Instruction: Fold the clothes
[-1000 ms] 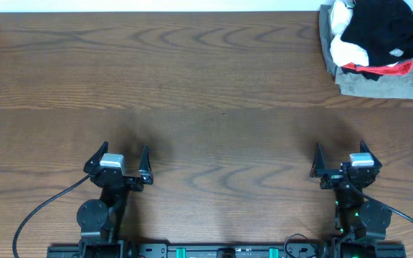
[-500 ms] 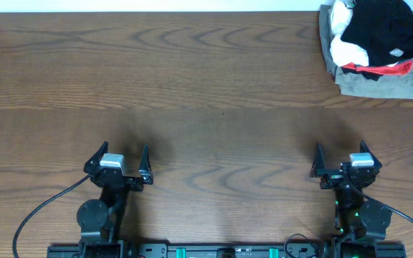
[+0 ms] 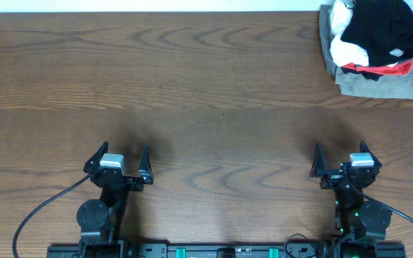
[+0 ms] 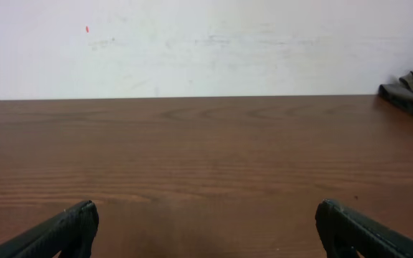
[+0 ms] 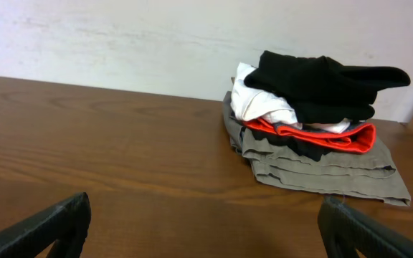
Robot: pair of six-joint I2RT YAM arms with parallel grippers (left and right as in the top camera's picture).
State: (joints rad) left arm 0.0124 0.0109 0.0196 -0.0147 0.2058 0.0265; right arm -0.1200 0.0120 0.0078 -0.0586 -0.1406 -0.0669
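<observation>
The left gripper (image 3: pixel 125 147) and right gripper (image 3: pixel 340 145) stand wide, empty, above the table (image 3: pixel 214 107). Far ahead, rightward of the right fingers (image 5: pixel 56 218), the T-shirt (image 5: pixel 321 82) lies crumpled atop a pile (image 5: pixel 321 168); that arm would best pinch black cloth only, lifting it clear of the white garment (image 5: pixel 260 102) beneath

Wooden table (image 3: pixel 206 86): bare surface from 9 through 12 o'clock and across centre, wide passage. Sole obstacle: stacked pile at 1–2 o'clock corner, black T-shirt (image 3: pixel 378 25) over white garment (image 3: pixel 346 50), red garment (image 3: pixel 386 69), grey folded garment (image 3: pixel 378 84). Left gripper (image 3: pixel 125 147) at 7, right gripper (image 3: pixel 340 145) at 5, well apart. Wall (image 4: pixel 206 43) bounds far edge.
</observation>
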